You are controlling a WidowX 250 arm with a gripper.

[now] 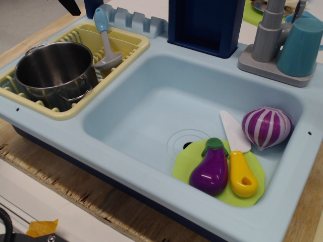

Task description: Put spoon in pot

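The spoon (pixel 105 43) has a light blue handle and a grey bowl. It leans in the yellow dish rack (pixel 132 42), bowl down, handle pointing up and back. The shiny steel pot (pixel 54 70) stands upright in the same rack, just left of the spoon, and looks empty. Only a dark tapered piece (pixel 69 5) shows at the top left edge, above and left of the spoon handle. It may be part of my gripper. Its fingers are cut off by the frame, and it touches nothing.
The light blue sink basin (pixel 151 116) holds a green plate (pixel 182 165) with a purple eggplant (pixel 210 169) and a yellow-handled white knife (pixel 238 161), plus a purple onion (pixel 266 126). A grey faucet (pixel 270 33) and teal cup (pixel 302 46) stand back right. A dark blue block (pixel 204 22) is behind.
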